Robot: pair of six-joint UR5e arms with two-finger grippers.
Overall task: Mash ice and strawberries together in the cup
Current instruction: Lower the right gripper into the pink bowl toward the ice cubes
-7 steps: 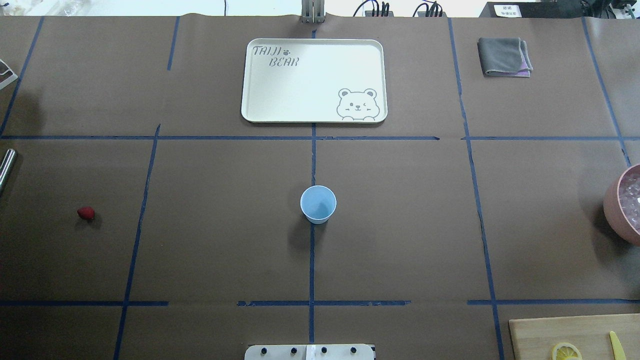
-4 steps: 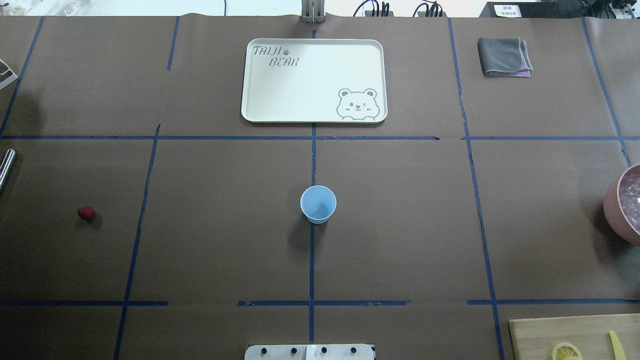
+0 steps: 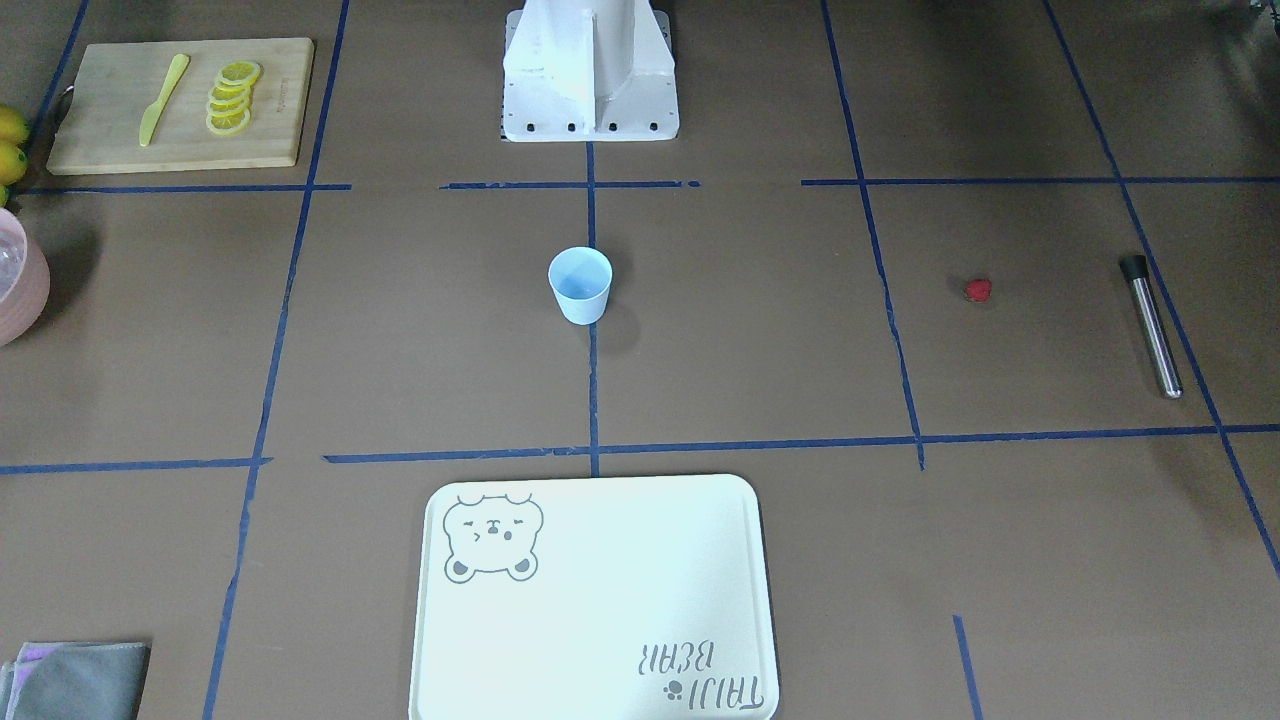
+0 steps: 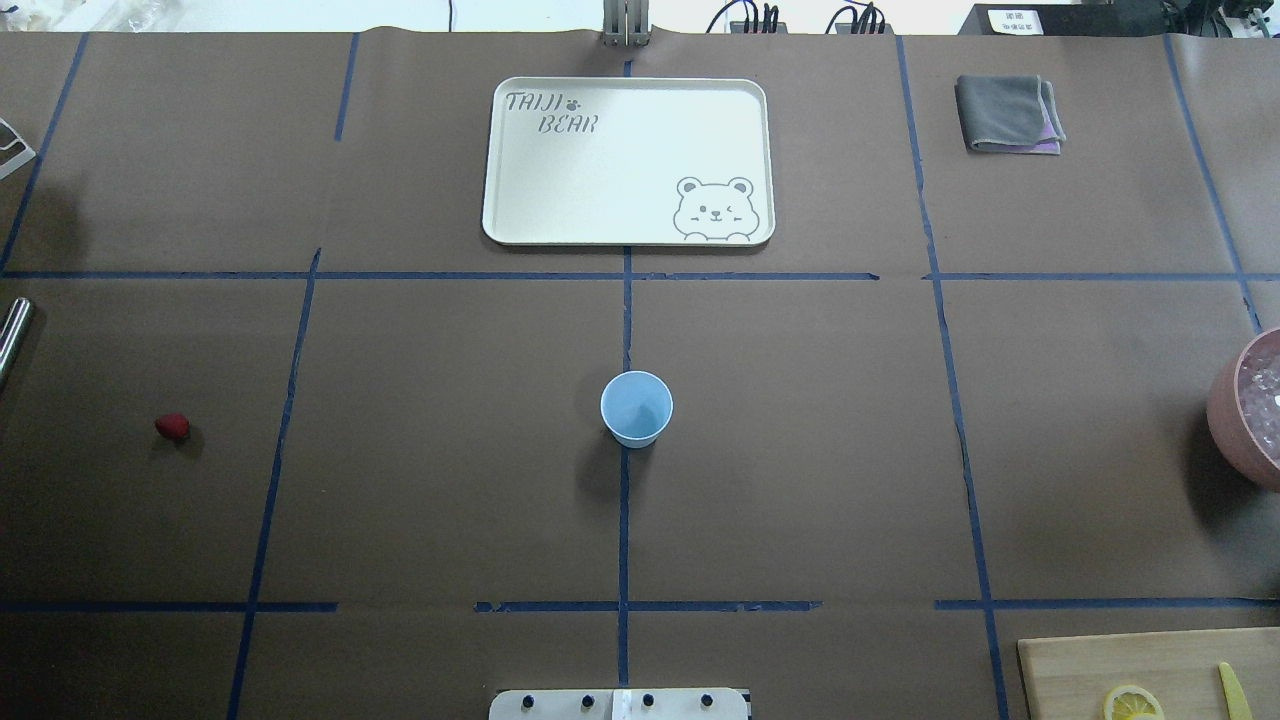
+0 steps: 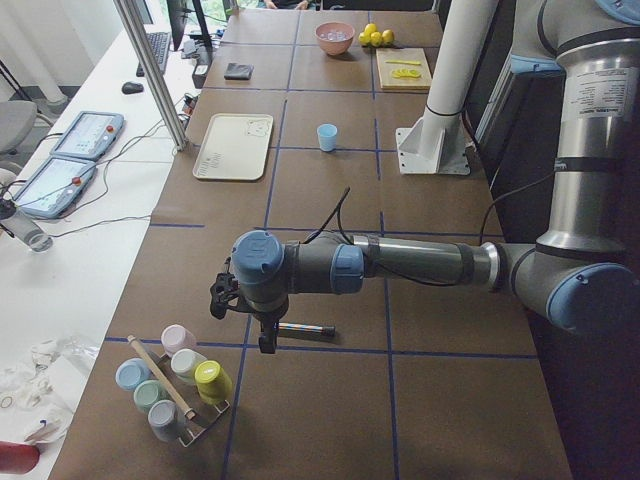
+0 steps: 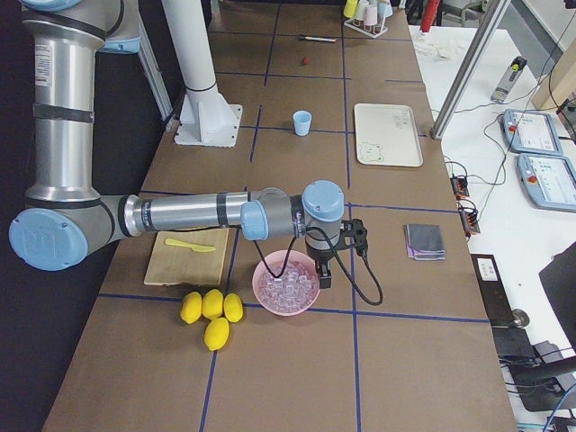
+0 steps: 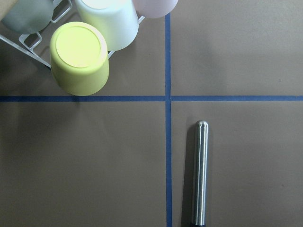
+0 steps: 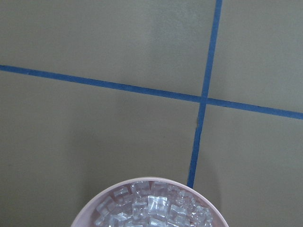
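Brown paper ruled with blue tape covers the counter [image 4: 800, 450], and we see the cup [image 4: 636, 408] upright and empty at its middle, on the centre tape line, with bare paper on every side and the tray [image 4: 628, 160] well beyond it.

We find the strawberry [image 4: 172, 427] alone on the robot's left part of the counter, well apart from the cup. The left pincer [image 5: 265, 340] hangs near it, above a steel rod [image 7: 200, 172] whose long axis runs up and down the left wrist view. We judge the left arm the nearer one for both berry and rod.

The ice [image 8: 151, 208] fills a pink bowl [image 4: 1222, 420] on the counter's right part. The right pincer [image 6: 323, 273] hangs by the bowl's rim on the side toward the folded cloth, so the ice lies below it and to one side. From there the way to the cup crosses open paper.

We cannot tell whether either pincer's fingers stand apart or together, since only the side views show them.
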